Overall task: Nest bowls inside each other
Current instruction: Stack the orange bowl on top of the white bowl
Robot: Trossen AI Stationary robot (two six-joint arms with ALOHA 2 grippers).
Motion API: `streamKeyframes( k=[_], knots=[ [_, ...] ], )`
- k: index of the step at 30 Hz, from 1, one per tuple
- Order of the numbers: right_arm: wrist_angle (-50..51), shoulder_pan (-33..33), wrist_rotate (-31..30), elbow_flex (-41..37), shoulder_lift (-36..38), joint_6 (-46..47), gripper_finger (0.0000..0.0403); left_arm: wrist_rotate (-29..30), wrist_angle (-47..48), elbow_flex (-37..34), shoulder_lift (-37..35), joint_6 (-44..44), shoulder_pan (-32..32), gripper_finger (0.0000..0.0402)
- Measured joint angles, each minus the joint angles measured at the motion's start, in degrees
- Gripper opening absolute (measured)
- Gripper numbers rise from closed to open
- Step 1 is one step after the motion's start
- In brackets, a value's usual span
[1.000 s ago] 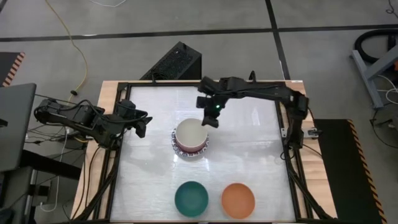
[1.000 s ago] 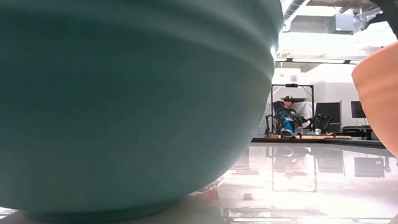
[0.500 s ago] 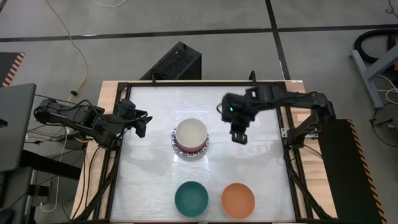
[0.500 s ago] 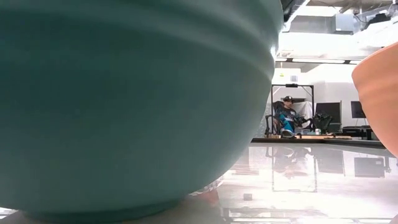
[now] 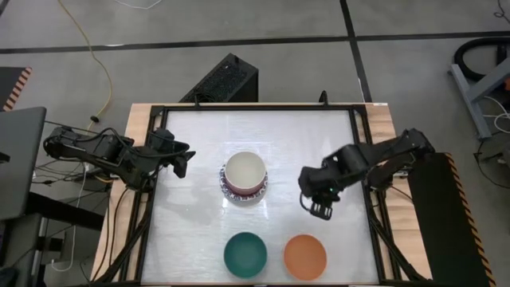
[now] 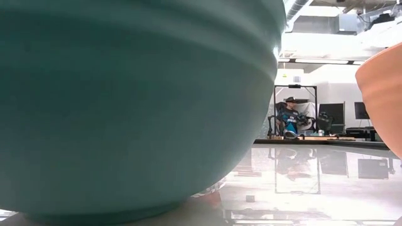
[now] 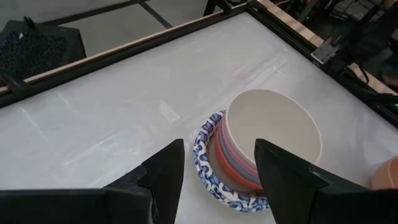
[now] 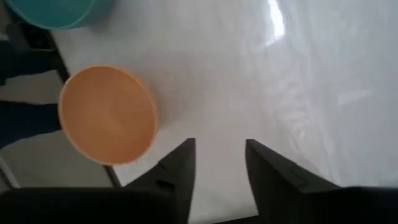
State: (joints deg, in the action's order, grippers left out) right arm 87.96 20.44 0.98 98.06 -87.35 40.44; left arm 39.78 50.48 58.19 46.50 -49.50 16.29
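Observation:
A stack of nested bowls point(image 5: 245, 177) rests on the middle of the white table, a cream bowl on top and a blue-patterned rim point(image 7: 208, 168) at the bottom. A green bowl point(image 5: 245, 254) and an orange bowl point(image 5: 305, 256) stand apart near the front edge, each on its base. My left gripper point(image 5: 182, 162) hovers open to the left of the stack, its fingers point(image 7: 171, 165) pointing toward it. My right gripper point(image 5: 317, 209) hangs open above bare table, right of the stack and beyond the orange bowl point(image 8: 107, 115), pointing down, with nothing between its fingers.
A dark frame point(image 5: 362, 159) runs round the table top. In the low view the green bowl point(image 6: 125, 94) fills most of the picture and the orange bowl point(image 6: 383, 94) shows at the right; a person point(image 6: 289, 116) sits far behind the table.
My right gripper has swung from just beyond the stack toward the table's right and near edges, tipping until it points down, and has opened. The stack and the two single bowls have stayed where they were.

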Motion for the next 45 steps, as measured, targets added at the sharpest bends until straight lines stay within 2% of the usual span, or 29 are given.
streamKeyframes(
  k=[5, 9, 18, 28, 39, 45],
  knots=[
    [-3.7, 4.9, -1.6, -6.2, 0.1, 7.0, 0.0217, -0.4, 0.0, 0.0, 0.0, 1.0, 0.0, 0.0185],
    [-10.8, 7.7, -1.3, -12.3, 0.1, 9.7, 0.0232, -0.8, 0.1, 0.0, 0.0, 1.9, 0.0, 0.0185],
    [-30.0, 10.3, 0.1, -24.7, 0.2, 11.2, 0.0232, -4.9, 0.2, 0.0, 0.0, 3.3, 0.0, 0.0185],
    [-45.4, 12.3, 2.2, -36.3, 0.2, 11.1, 0.0232, -5.5, 0.2, 0.0, 0.0, 3.1, 0.0, 0.0185],
    [-56.1, 12.9, 2.3, -43.3, -1.1, 12.1, 0.0232, -5.4, 1.2, 0.0, 0.0, 2.2, 0.0, 0.0185],
    [-56.0, 12.9, 2.7, -44.1, -4.1, 12.2, 0.0217, -5.4, 1.6, 0.0, 0.0, 1.8, 0.0, 0.0185]
  ],
)
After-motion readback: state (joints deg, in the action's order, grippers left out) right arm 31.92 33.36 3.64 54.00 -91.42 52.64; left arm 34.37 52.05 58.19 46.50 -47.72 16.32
